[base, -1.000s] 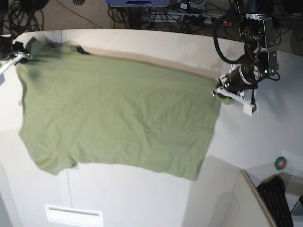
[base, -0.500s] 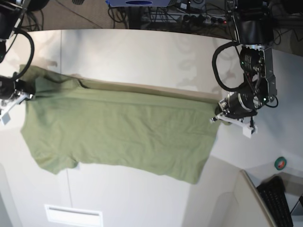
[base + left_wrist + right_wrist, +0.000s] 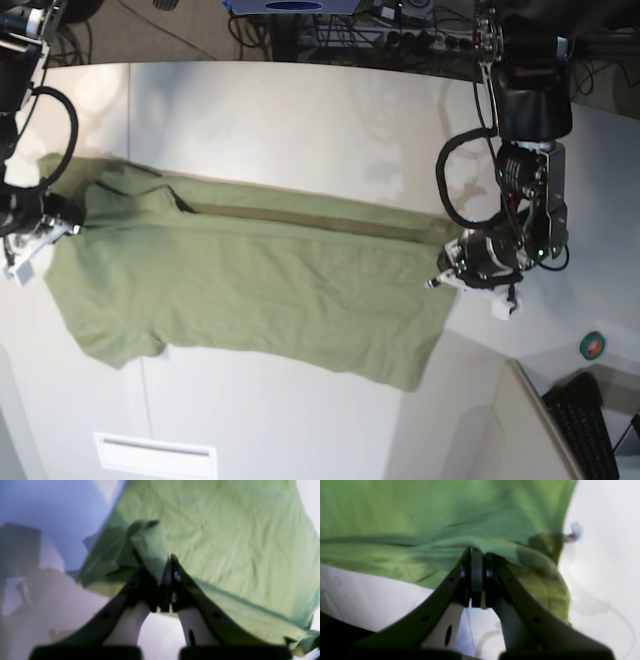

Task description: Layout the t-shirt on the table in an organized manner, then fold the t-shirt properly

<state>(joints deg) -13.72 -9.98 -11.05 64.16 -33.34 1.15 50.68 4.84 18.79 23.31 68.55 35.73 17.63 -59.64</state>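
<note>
t-shirt point(image 3: 250, 290) spread on table point(image 3: 300, 130)

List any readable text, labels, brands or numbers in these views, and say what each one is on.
None can be read in any view.
t-shirt: plain olive green, no print or legible tag showing.
White rectangular label on the table: dark line only, too small to read.
Green tape roll: no legible marking.
Keyboard: keys too small and dark to read.
Both wrist views are too blurred for any lettering.

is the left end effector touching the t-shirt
Touching. The left wrist view shows the left end effector shut on a fold of the t-shirt, with green cloth pinched between its closed tips.
</note>
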